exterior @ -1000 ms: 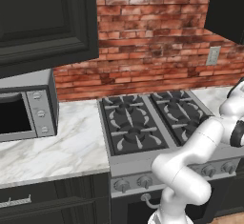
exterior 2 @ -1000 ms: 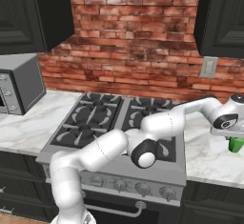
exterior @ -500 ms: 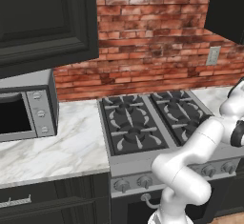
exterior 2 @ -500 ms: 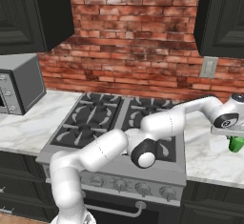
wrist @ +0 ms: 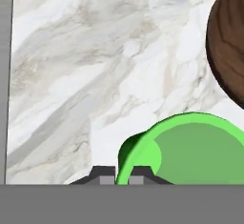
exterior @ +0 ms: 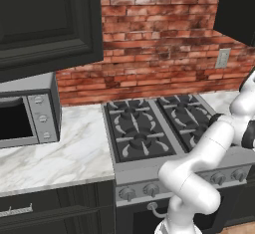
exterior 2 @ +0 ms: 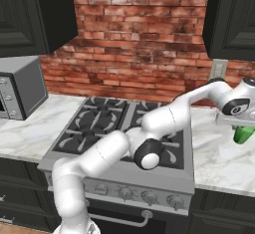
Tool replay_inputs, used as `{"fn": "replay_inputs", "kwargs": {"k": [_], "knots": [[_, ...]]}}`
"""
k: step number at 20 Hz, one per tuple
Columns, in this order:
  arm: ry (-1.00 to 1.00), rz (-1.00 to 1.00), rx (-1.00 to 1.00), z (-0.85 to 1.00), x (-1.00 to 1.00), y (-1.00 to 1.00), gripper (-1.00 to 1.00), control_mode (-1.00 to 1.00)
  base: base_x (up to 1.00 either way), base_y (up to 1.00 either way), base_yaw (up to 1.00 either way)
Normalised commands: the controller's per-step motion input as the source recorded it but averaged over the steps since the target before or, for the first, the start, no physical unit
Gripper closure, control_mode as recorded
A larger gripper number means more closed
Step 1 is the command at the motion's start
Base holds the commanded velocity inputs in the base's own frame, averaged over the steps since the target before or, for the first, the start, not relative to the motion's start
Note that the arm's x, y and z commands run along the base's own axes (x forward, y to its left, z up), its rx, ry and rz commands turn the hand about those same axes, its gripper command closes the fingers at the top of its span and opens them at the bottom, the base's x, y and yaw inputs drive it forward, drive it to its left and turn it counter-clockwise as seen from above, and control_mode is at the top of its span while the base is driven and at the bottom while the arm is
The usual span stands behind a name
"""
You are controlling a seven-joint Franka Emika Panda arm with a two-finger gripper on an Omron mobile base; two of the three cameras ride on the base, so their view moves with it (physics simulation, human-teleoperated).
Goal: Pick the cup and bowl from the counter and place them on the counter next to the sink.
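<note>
My end effector [wrist: 122,174] is closed on the rim of the bright green round cup [wrist: 190,149], one fingertip on each side of the wall. The cup is held above the white grey-veined marble counter [wrist: 71,75]. The dark brown round wooden bowl [wrist: 228,51] sits near the cup, apart from it.

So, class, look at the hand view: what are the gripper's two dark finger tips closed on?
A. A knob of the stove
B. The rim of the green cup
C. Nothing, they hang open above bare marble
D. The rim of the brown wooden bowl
B: in the hand view the gripper has its two tips pinched on either side of the green cup rim, while the bowl lies apart on the counter.
</note>
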Motion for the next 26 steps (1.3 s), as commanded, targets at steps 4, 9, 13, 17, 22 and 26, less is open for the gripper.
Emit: {"fn": "replay_inputs", "kwargs": {"k": [4,9,13,17,22,26], "knots": [[-0.01,0.0,0.0,0.51,-0.14,0.67,1.0,-1.0,0.0,0.0,0.0],[0.0,0.0,0.0,0.16,-0.33,0.68,1.0,-1.0,0.0,0.0,0.0],[0.0,0.0,0.0,0.01,-0.33,0.7,1.0,-1.0,0.0,0.0,0.0],[-0.02,0.0,0.0,0.0,-0.23,0.81,1.0,-1.0,0.0,0.0,0.0],[-0.09,0.0,0.0,0.0,-0.2,0.93,1.0,-1.0,0.0,0.0,0.0],[-0.09,0.01,0.0,0.01,-0.3,0.98,1.0,-1.0,0.0,0.0,0.0]]}}
